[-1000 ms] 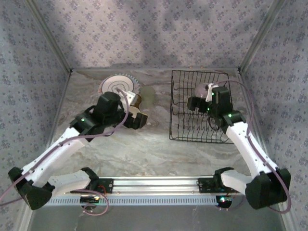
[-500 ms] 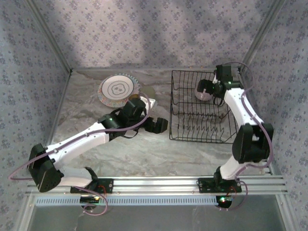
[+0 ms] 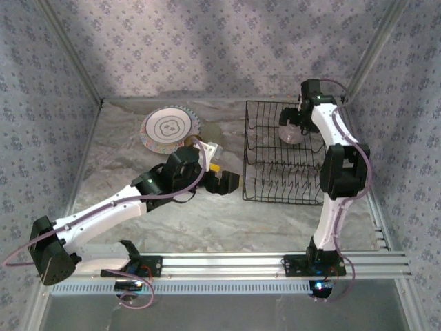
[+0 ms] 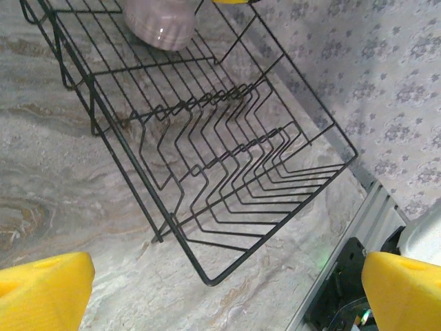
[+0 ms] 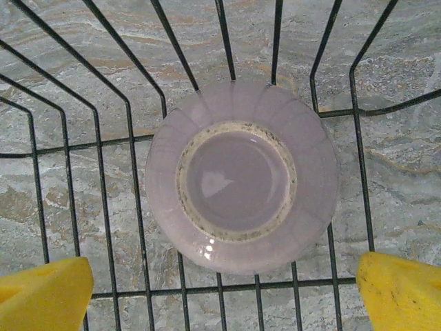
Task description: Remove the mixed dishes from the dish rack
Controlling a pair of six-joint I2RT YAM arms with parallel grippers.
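Observation:
The black wire dish rack (image 3: 285, 200) stands on the marble table at the right. An upside-down pale lilac bowl (image 3: 289, 134) rests on its floor at the far end. My right gripper (image 3: 293, 118) hangs open straight above the bowl (image 5: 241, 176), with its yellow fingertips (image 5: 41, 295) wide on either side over the rack wires (image 5: 131, 172). My left gripper (image 3: 227, 183) is open and empty beside the rack's left wall, looking across the rack (image 4: 172, 227) toward the bowl (image 4: 160, 24). A white plate with grey rings (image 3: 169, 128) lies on the table at the back left.
A pale round dish (image 3: 212, 131) sits just right of the plate. Patterned walls close in the table on three sides. An aluminium rail (image 3: 227, 265) runs along the near edge. Bare marble (image 4: 62, 179) lies left of the rack.
My left arm swung right from near the plate to the rack's left side. My right arm stretched from the rack's middle to its far end, over the bowl.

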